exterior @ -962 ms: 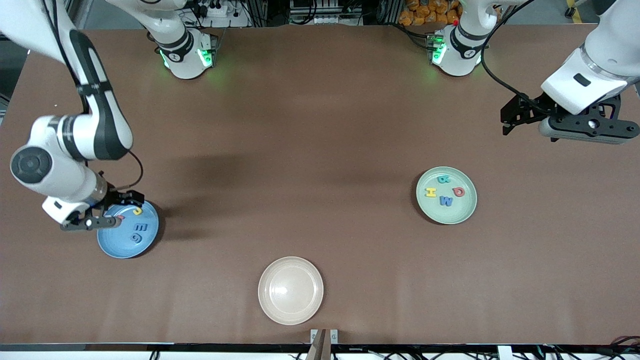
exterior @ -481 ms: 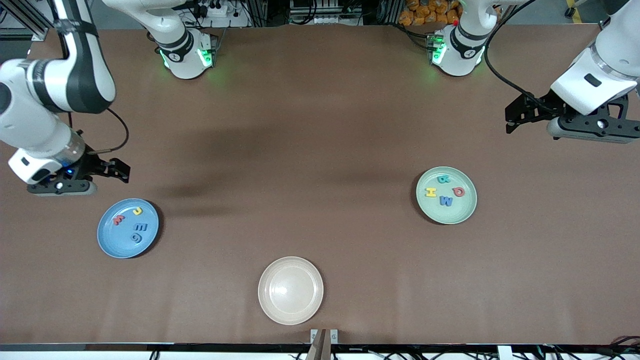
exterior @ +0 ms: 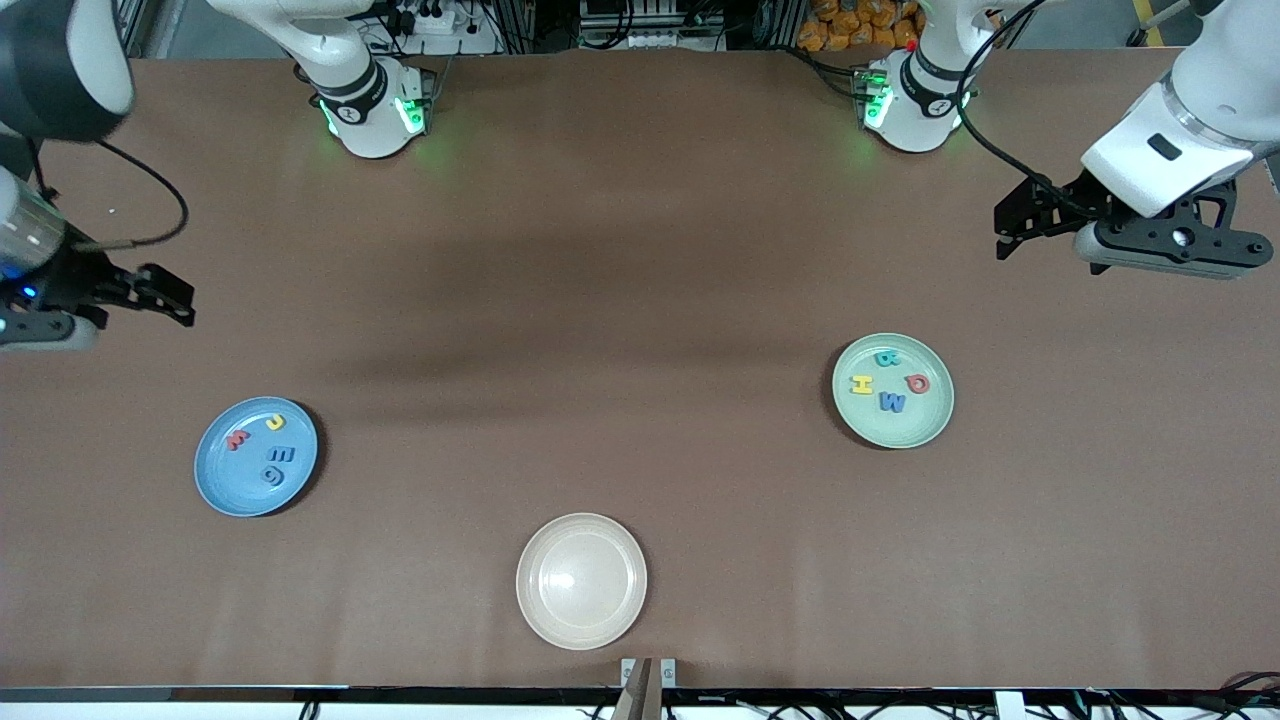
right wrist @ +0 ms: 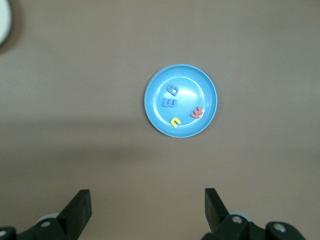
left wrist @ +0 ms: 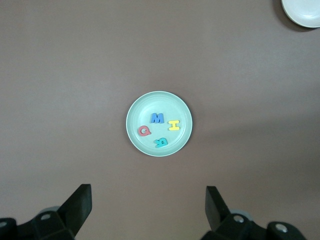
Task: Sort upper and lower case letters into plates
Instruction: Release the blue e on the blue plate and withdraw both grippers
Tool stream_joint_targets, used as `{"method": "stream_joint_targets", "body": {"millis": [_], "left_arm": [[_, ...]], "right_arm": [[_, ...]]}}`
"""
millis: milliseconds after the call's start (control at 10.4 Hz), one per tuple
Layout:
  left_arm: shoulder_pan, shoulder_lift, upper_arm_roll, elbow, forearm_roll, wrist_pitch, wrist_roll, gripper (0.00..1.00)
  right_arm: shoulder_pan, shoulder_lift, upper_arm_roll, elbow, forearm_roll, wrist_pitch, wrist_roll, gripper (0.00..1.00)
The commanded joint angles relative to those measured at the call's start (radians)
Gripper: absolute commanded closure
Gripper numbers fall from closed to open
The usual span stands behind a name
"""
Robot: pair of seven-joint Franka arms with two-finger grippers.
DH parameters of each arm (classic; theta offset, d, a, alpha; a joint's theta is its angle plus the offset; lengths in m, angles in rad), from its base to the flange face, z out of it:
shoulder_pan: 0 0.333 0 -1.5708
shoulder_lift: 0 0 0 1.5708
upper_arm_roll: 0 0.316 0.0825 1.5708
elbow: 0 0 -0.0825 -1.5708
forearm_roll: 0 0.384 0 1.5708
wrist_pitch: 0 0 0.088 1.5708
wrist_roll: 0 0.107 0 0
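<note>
Mint green plate (exterior: pixel 893 428) showing letters R, H, Q, M at right of frame, light blue plate (exterior: pixel 225 487) showing k, c, m, g at lower left

Four letters (exterior: pixel 262 449) lie in the blue plate (exterior: pixel 222 487), four (mixed colours) in the mint plate (exterior: pixel 915 428).

Right gripper (exterior: pixel 40 325) is half cut off by the front view's edge. Cream plate (left wrist: pixel 302 12) is clipped at the corner in both wrist views. Fingertips (right wrist: pixel 80 200) are only partly in frame.
</note>
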Motion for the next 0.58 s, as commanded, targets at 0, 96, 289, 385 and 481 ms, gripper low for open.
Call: {"method": "stream_joint_targets", "body": {"millis": [0, 96, 289, 385, 481], "left_arm": [[0.004, -0.015, -0.007, 0.001, -0.026, -0.013, -0.012, 0.00], [0.004, -0.015, -0.005, 0.001, -0.026, -0.013, -0.011, 0.00], [0.004, -0.016, -0.005, 0.000, -0.026, -0.015, -0.012, 0.00], [0.007, -0.018, -0.004, 0.000, -0.026, -0.019, -0.009, 0.00], [0.009, -0.018, -0.004, 0.000, -0.026, -0.019, -0.009, 0.00]], "right_arm": [[-0.019, 0.008, 0.012, 0.160, 0.086, -0.139, -0.008, 0.00], [-0.020, 0.006, 0.009, 0.193, 0.088, -0.166, -0.006, 0.00], [-0.025, 0.006, -0.002, 0.222, 0.088, -0.195, -0.006, 0.00], [-0.024, 0.006, -0.006, 0.222, 0.088, -0.206, -0.008, 0.00], [-0.024, 0.006, -0.008, 0.222, 0.085, -0.212, -0.008, 0.00]]}}
